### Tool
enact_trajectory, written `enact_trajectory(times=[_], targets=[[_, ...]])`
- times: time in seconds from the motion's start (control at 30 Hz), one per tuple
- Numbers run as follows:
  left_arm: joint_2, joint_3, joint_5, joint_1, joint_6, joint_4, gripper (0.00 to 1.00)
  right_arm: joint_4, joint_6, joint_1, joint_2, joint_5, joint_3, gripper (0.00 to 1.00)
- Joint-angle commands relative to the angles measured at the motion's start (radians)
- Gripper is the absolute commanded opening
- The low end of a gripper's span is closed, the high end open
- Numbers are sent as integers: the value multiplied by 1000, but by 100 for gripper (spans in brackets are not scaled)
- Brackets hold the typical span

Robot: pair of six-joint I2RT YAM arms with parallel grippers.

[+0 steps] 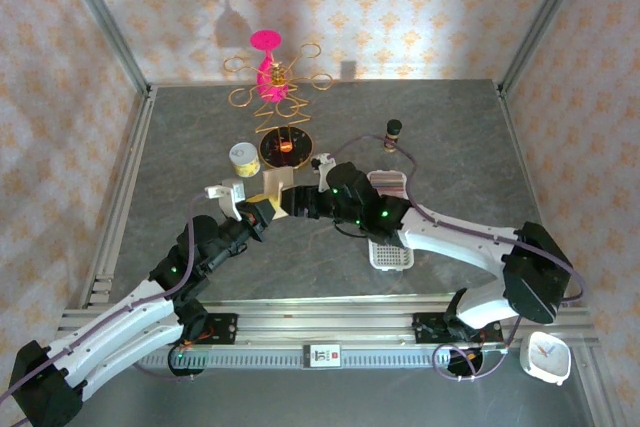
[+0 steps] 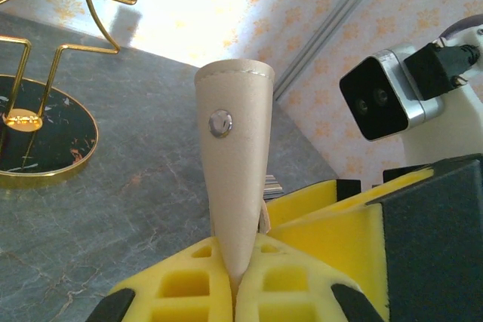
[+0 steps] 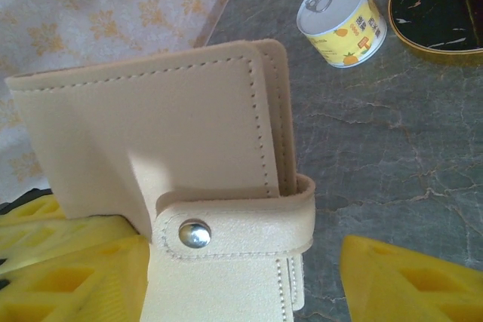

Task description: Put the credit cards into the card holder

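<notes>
Beige card holder stands upright, clamped in the left gripper; right gripper jaws spread loosely around it

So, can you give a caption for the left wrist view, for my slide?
Left gripper shut on the beige card holder, snap facing the camera; gold stand behind.

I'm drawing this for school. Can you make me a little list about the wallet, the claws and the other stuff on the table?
wallet: beige, folded shut, held up between the claws
left claw: shut on the wallet
right claw: open, one finger on each side of the wallet
can: yellow, upright on the table
tray: white, partly under the right arm
</notes>
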State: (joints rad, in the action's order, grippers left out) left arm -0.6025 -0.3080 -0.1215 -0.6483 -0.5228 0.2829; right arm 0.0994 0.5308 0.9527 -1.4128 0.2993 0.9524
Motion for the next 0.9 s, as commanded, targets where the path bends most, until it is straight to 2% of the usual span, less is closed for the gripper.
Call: enact_trajectory(times=[0.0, 0.13, 0.4, 0.53, 0.73, 0.8, 0.87], targets=[[4, -16, 13, -8, 18, 16, 0, -14, -14, 4, -8, -14, 40, 69], [6, -11, 2, -9, 9, 20, 0, -1, -10, 4, -18, -12, 48, 70], [18, -12, 12, -13, 17, 15, 0, -136, -22, 4, -71, -174, 91, 69], [31, -11, 38, -12, 21, 7, 0, -252, -35, 6, -104, -320, 112, 65], [56, -5, 110, -12, 26, -21, 0, -361, 55, 1, -130, -724, 11, 55], [58, -6, 125, -14, 26, -34, 0, -398, 94, 0, -125, -771, 9, 54], [56, -5, 132, -13, 24, -34, 0, -324, 78, 1, -73, -711, -24, 55]])
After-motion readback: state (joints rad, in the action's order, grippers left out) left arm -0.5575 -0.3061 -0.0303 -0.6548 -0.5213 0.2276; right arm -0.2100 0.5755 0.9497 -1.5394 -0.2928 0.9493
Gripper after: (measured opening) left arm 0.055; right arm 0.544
